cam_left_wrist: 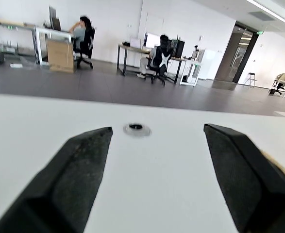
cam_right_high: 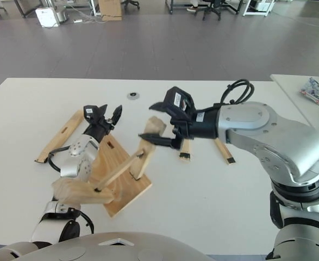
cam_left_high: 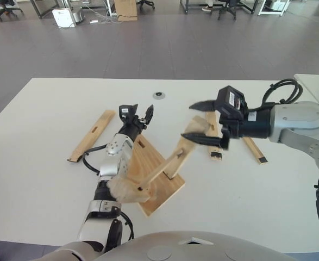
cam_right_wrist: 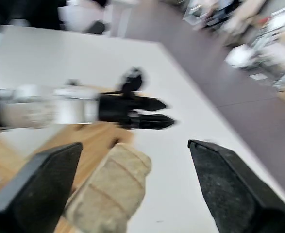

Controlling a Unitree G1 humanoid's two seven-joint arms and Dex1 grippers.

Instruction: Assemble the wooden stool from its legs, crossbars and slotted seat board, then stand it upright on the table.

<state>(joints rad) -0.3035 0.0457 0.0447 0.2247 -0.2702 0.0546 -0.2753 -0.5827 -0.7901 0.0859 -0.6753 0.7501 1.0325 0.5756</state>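
Right gripper (cam_left_high: 189, 122) jaws gape open, the top of a leg (cam_left_high: 180, 159) between them; left gripper (cam_left_high: 140, 115) jaws also open, empty, the board (cam_left_high: 162, 190) just behind and beneath them

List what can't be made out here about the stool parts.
- Slots of the seat board: the left arm lies across it, eye views.
- Foot of the leaning leg: too small in the eye views to tell whether it is seated.
- Two loose pieces: far ends hidden behind the right gripper, eye views.
- Round thing beyond the board: too small to identify.
- Leg top, right wrist view: blurred.
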